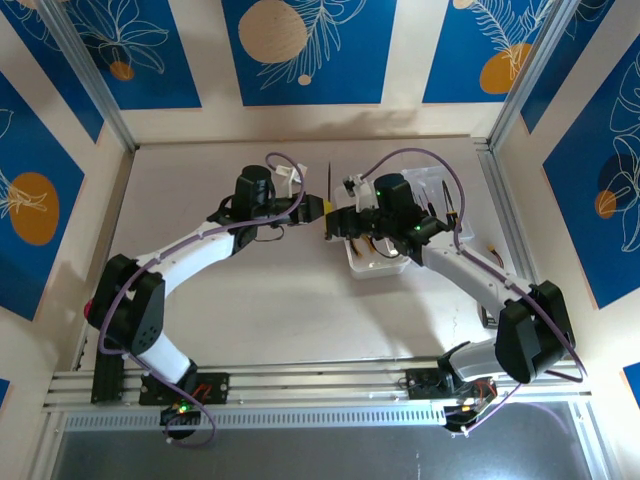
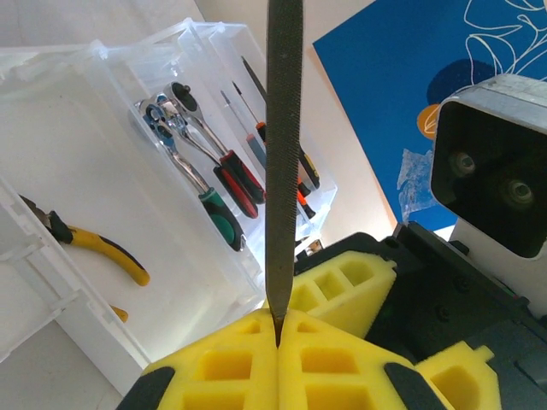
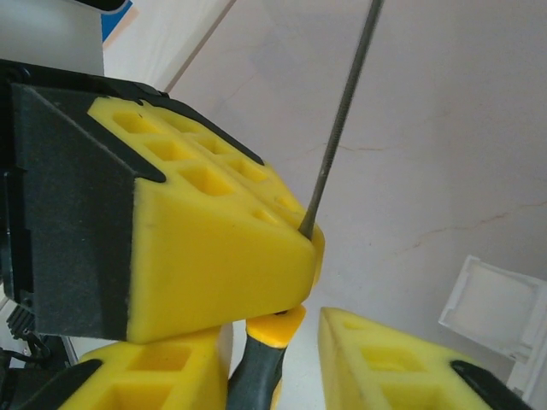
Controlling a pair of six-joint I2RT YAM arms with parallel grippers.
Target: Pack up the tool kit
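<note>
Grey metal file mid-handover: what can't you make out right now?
- Left wrist view: the grey metal file has its tip cut off by the top edge, and its handle is hidden behind the yellow pads of the left gripper.
- Right wrist view: the yellow-and-black handle is cut off by the bottom edge, inside the right gripper.
- Top view: the clear plastic case has its contents mostly hidden under the right arm.

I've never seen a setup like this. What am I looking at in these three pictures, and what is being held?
Two robot arms are bolted to a table. The wide picture looks down from above; the other two come from a camera on each wrist. The left end effector, padded in yellow, is shut on the blade of a metal file. The right end effector sits around the file's yellow-and-black handle, with a small gap showing. On the table, an open clear case holds yellow-handled pliers, ratchet wrenches and screwdrivers.
</note>
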